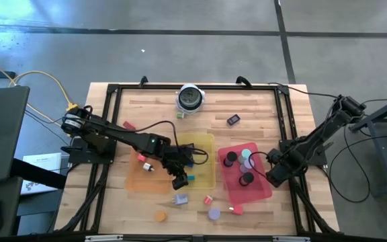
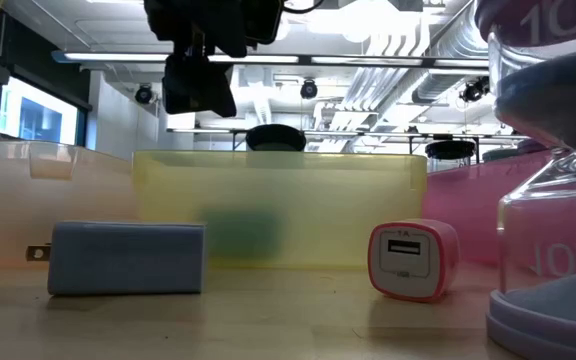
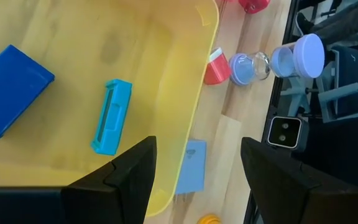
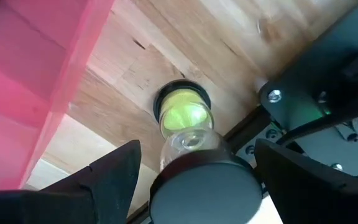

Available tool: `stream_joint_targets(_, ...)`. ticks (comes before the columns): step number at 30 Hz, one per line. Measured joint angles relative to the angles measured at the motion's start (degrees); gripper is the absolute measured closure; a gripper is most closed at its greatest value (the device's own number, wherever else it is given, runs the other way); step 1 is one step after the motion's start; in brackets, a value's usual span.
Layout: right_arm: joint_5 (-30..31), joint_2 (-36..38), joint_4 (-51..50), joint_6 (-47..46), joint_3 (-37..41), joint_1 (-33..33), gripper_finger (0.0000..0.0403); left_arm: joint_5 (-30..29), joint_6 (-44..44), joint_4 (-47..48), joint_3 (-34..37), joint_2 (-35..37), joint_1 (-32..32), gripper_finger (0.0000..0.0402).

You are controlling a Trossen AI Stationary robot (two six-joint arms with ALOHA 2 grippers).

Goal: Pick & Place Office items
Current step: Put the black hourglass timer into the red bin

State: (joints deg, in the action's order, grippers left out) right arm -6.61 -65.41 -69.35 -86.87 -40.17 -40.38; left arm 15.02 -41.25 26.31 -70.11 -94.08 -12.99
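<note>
1. Table top (image 1: 261, 111): pale wood planks, visible grain, matt.
2. Yellow tray (image 3: 166, 74): translucent plastic, smooth, slightly glossy.
3. Pink tray (image 4: 36, 68) and orange tray (image 1: 134, 180): same translucent plastic.
4. Teal block (image 3: 112, 116) and blue block (image 3: 11, 90): opaque plastic, smooth, matt.
5. Hourglass (image 4: 185, 134): clear glossy bulbs, black matt end caps.
6. Grey plug block (image 2: 126, 257): matt plastic with metal prongs.
7. Table frame (image 1: 193, 86): black metal bars.
</note>
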Motion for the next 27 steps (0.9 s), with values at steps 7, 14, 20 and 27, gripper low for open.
stream_joint_targets(7, 0.2, -0.1, 0.0, -0.3, -0.1, 0.0, 0.0098, -1.4, -0.1, 0.0, 0.0, 0.0, 0.0, 0.0174)
stream_joint_targets(14, 0.1, -0.1, 0.0, -0.3, -0.1, 0.0, 0.0144, -1.8, -0.1, -0.2, 0.0, 0.0, 0.0, 0.0174)
stream_joint_targets(20, 0.0, -0.1, 0.0, -0.2, -0.1, 0.0, 0.0209, -1.8, -0.1, -0.2, 0.0, 0.0, -0.3, 0.0174)
stream_joint_targets(27, 0.2, -0.1, 0.0, -0.3, -0.1, 0.0, 0.0209, -1.8, -0.1, -0.2, 0.0, 0.0, -0.3, 0.0174)
